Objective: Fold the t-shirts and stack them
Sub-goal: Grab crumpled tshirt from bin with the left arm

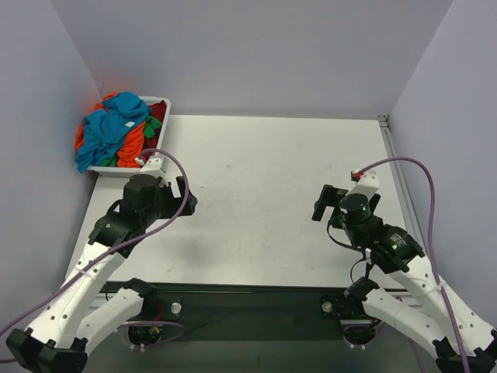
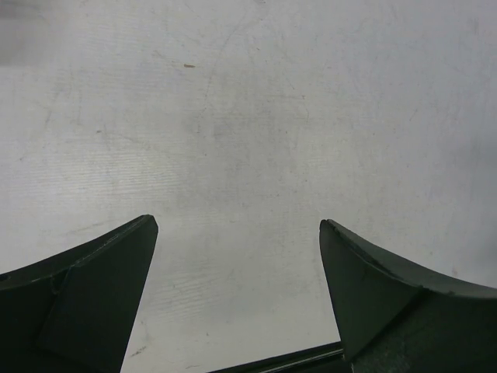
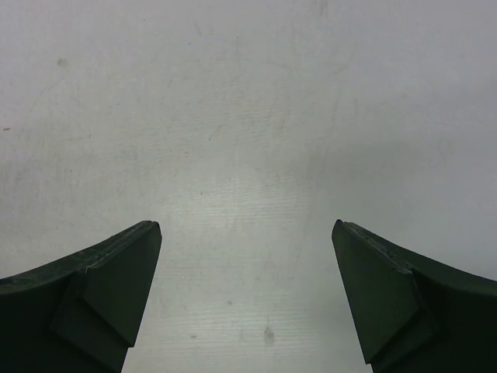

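Spilling over a white tray (image 1: 161, 102), teal, orange, green, dark red t-shirts (image 1: 115, 130) — left gripper (image 2: 237, 225) gaping, empty, right gripper (image 3: 246, 225) likewise, over the table (image 1: 264, 167).

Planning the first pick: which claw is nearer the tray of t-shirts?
Left. The left claw hovers just short of the near corner of the tray; the right claw sits far across the table. Both are open.

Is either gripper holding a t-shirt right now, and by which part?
Nothing is held: left gripper and right gripper are open over the table; the t-shirts lie heaped in the white tray.
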### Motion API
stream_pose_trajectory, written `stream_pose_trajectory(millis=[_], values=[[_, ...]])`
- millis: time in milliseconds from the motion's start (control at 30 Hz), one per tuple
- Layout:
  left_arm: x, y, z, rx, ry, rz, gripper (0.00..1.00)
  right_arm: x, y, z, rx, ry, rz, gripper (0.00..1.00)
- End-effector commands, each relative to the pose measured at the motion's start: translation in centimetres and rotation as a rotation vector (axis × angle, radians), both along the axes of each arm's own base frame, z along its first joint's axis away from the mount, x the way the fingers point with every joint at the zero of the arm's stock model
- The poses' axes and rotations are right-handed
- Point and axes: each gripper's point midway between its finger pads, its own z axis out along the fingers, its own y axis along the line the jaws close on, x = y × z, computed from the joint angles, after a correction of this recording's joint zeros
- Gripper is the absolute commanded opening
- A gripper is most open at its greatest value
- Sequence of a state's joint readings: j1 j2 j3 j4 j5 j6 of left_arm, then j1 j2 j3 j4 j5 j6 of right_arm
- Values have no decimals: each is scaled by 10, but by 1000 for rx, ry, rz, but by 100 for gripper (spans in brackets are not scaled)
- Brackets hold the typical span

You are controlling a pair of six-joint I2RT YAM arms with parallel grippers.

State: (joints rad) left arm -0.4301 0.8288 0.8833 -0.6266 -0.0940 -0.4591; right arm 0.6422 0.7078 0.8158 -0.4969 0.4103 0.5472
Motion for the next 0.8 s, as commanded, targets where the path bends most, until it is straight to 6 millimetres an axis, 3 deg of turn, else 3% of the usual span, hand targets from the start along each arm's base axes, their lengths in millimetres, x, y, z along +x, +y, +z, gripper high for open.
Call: stream_pose_trajectory(millis=[0,200,333,400,433,467,567,600,700,767], values=[[6,-5,29,-47,-67,-4,97,-1,-5,10,-15,-23,-9,100],[20,-1,49,-38,-91,45,97,-3,-10,9,-69,-25,16,100],[41,5,65,-1,-100,112,97,-3,-3,3,-74,1,58,100],[57,24,85,18,-134,212,97,-3,0,-1,-79,19,77,100],[69,33,83,40,-121,253,97,-3,1,-1,-78,23,82,100],[81,57,97,47,-151,348,97,-4,2,-3,-83,30,88,100],[112,96,103,42,-151,486,97,-3,3,-7,-85,42,93,100],[121,128,112,33,-168,582,96,-3,4,-10,-89,52,93,100],[147,183,107,-2,-158,756,92,-3,6,-15,-93,72,104,100],[176,196,95,-71,-155,773,88,-3,7,-17,-98,81,109,100]])
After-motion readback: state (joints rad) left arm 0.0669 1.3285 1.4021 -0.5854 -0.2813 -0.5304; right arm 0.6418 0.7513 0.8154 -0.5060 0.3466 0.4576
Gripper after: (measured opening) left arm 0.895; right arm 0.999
